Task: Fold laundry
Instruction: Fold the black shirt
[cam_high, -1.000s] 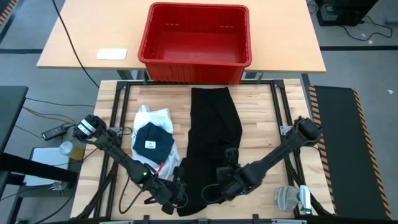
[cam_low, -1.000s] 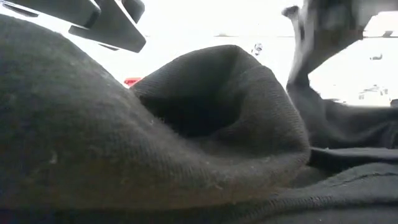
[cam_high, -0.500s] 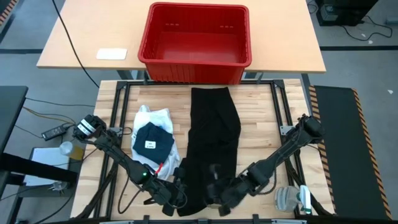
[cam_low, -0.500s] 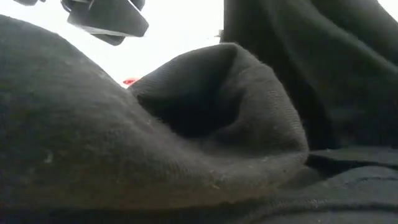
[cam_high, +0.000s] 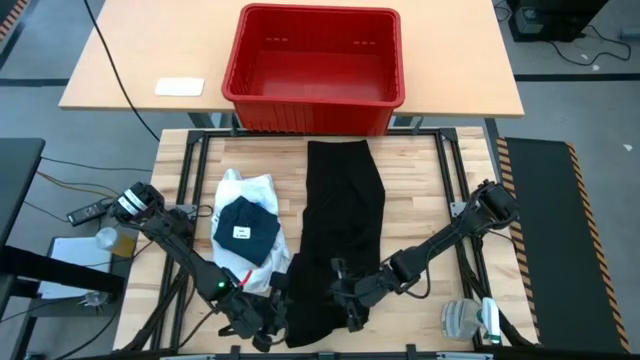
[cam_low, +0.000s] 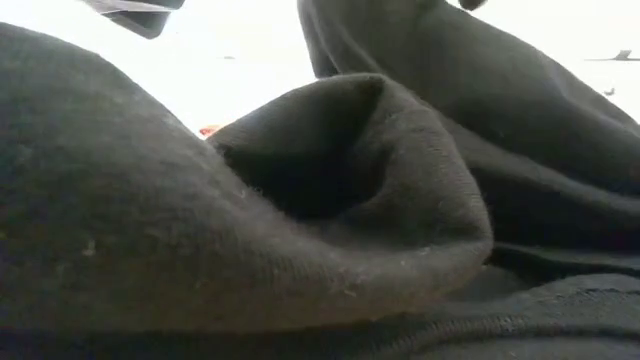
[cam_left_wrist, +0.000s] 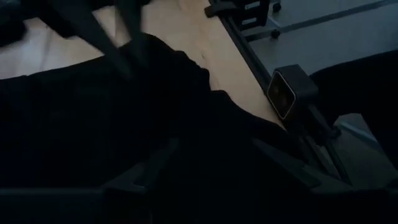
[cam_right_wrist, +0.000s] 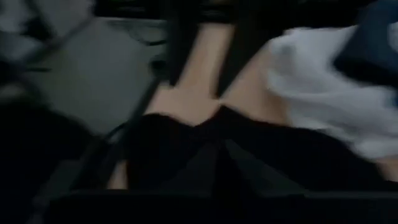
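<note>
- Right gripper (cam_high: 343, 300) has slid leftward across the black trousers (cam_high: 340, 225) — toward their near end.
- Left gripper (cam_high: 268, 322) has drawn back slightly.

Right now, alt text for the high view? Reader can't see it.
Seen from above, both grippers work the near end of a long black garment on a wooden table: left gripper at its left edge, right gripper on it. A folded white and dark pile lies left; an empty red crate sits behind.
</note>
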